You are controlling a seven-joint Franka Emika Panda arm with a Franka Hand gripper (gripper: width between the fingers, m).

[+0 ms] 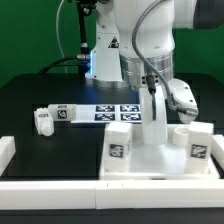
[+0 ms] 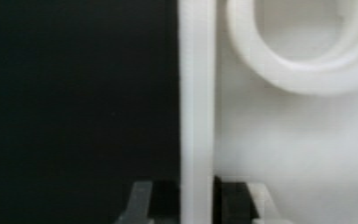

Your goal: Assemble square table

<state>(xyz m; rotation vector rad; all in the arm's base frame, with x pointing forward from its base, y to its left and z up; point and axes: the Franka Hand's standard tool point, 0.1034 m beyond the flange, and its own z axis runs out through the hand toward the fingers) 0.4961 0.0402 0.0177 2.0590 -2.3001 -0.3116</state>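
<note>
The square table's white slab [image 1: 150, 165] lies at the front right of the exterior view. Two tagged legs stand upright at its near corners, one on the left [image 1: 118, 148] and one on the right [image 1: 199, 148]. Another tagged leg [image 1: 45, 120] lies loose on the black table at the left. My gripper [image 1: 155, 112] points down over the slab's far edge. In the wrist view my gripper [image 2: 197, 205] is shut on the slab's raised rim [image 2: 197, 90], which runs between the two dark fingers [image 2: 149, 203]. A round corner socket [image 2: 309, 50] shows beside the rim.
The marker board [image 1: 105, 112] lies behind the slab, left of my gripper. A long white bar [image 1: 100, 187] runs along the table's front, and another white bar end [image 1: 5, 150] sits at the left edge. The arm's base [image 1: 105, 55] stands at the back.
</note>
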